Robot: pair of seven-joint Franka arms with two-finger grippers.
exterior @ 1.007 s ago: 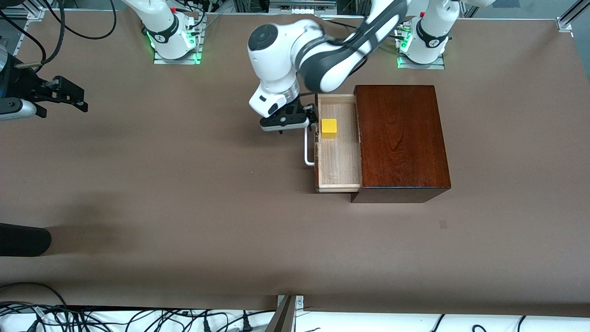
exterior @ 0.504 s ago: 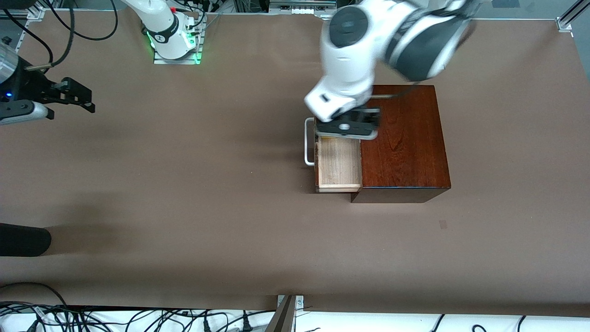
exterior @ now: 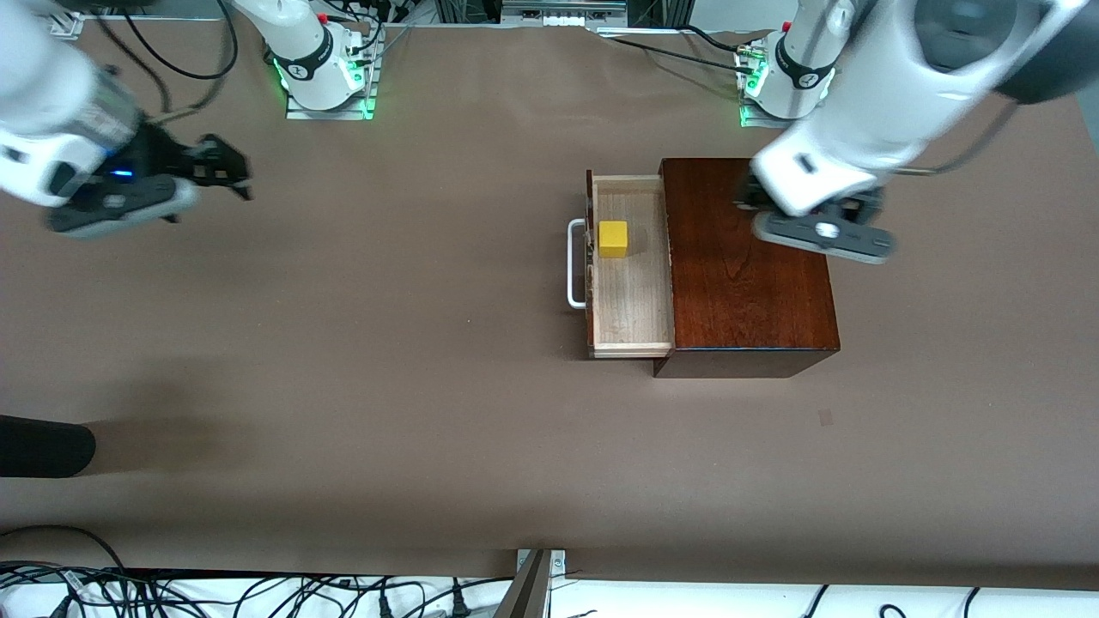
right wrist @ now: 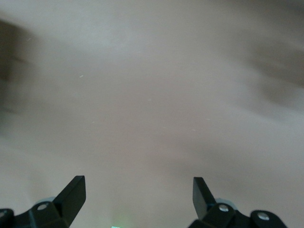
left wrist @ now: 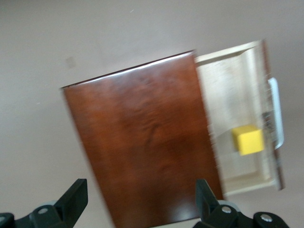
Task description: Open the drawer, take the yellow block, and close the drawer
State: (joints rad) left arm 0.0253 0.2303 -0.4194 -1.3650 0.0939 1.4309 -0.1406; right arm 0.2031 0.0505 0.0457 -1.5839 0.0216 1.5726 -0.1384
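Left gripper: I see its fingers apart, empty, over the glossy mahogany box.
Right gripper: spread, over bare brown table.
Pale-wood drawer: pulled open.
Small yellow cube: inside drawer, well away from left gripper.

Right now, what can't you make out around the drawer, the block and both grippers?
- Front view: the left gripper over the box is motion-blurred; its own wrist hides the fingers.
- Front view: the box covers the drawer's inner end.
- Right wrist view: the right gripper sees only blurred table; the yellow block is absent.
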